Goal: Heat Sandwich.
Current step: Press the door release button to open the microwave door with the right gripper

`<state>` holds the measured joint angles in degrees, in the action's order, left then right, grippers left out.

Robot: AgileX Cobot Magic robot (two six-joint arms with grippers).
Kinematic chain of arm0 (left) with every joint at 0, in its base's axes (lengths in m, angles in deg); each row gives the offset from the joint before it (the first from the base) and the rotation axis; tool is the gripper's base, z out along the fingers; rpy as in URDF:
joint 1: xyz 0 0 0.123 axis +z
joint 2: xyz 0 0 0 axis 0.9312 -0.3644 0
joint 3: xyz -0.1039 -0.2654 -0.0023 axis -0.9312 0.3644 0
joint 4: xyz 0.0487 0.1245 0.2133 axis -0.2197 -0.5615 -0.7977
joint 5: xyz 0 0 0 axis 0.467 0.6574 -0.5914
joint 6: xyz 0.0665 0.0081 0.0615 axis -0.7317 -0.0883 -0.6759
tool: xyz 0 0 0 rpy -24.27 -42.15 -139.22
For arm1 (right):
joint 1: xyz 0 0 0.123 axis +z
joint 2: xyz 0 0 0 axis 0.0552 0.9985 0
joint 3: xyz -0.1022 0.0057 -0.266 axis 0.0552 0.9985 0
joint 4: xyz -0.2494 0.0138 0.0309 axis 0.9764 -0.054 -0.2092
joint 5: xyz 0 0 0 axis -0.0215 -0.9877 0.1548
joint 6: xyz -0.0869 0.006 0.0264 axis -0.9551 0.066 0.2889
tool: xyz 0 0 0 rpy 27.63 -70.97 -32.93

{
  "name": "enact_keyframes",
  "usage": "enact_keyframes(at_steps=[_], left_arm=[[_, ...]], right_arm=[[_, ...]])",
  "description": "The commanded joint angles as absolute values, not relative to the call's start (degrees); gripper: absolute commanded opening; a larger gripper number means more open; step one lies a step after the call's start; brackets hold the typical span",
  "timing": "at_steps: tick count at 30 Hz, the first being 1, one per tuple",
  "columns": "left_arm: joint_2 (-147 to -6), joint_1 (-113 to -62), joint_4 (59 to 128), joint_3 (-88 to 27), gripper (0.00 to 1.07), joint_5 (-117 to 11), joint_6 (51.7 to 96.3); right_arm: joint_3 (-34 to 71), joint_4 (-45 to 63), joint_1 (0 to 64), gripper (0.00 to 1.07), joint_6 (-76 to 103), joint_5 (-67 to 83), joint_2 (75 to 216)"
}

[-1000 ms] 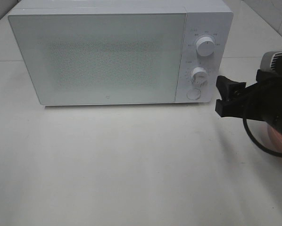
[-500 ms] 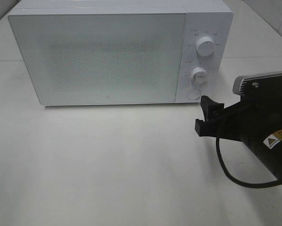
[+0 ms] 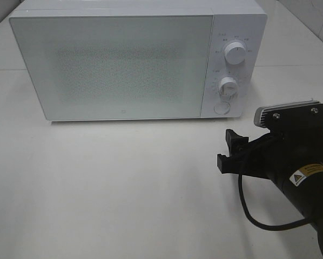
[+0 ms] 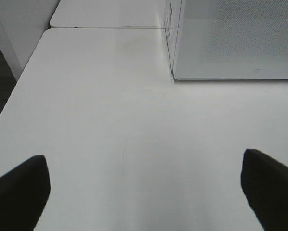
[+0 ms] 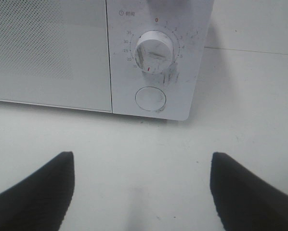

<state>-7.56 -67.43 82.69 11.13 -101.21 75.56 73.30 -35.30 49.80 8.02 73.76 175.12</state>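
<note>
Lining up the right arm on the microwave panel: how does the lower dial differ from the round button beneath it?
The lower dial stands out from the panel; the round button looks nearly flat. The dial is ringed by printed numbers; the button has none. The dial's face is scuffed with a red mark; the button's is plain. Both are round and white.
</note>
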Motion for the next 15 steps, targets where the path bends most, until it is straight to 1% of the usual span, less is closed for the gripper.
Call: enact_keyframes(at_steps=[1, 3, 6, 7, 8, 12, 13, 15], left_arm=[[-6.4, -67.8, 82.5, 11.3, 1.03, -100.8, 75.8], [-6.4, -67.8, 82.5, 11.3, 1.03, -100.8, 75.8], [-6.4, -67.8, 82.5, 11.3, 1.03, -100.8, 75.8], [-6.4, -67.8, 82.5, 11.3, 1.03, -100.8, 75.8], [-6.4, -67.8, 82.5, 11.3, 1.03, -100.8, 75.8], [-6.4, -67.8, 82.5, 11.3, 1.03, -100.8, 75.8], [-6.4, -67.8, 82.5, 11.3, 1.03, -100.8, 75.8], [-6.4, -67.8, 82.5, 11.3, 1.03, -100.8, 75.8]], right_arm=[[73.3, -35.3, 50.1, 0.76, 9.6, 80.5, 175.1], [73.3, -35.3, 50.1, 0.76, 11.3, 80.4, 175.1], [73.3, -35.3, 50.1, 0.76, 21.7, 80.4, 175.1], [73.3, -35.3, 50.1, 0.76, 21.7, 80.4, 175.1], [73.3, -35.3, 50.1, 0.76, 28.9, 80.4, 175.1], [73.3, -35.0, 50.1, 0.76, 44.2, 80.2, 175.1], [73.3, -35.0, 50.1, 0.76, 44.2, 80.2, 175.1], [73.3, -35.0, 50.1, 0.76, 55.3, 80.2, 175.1]])
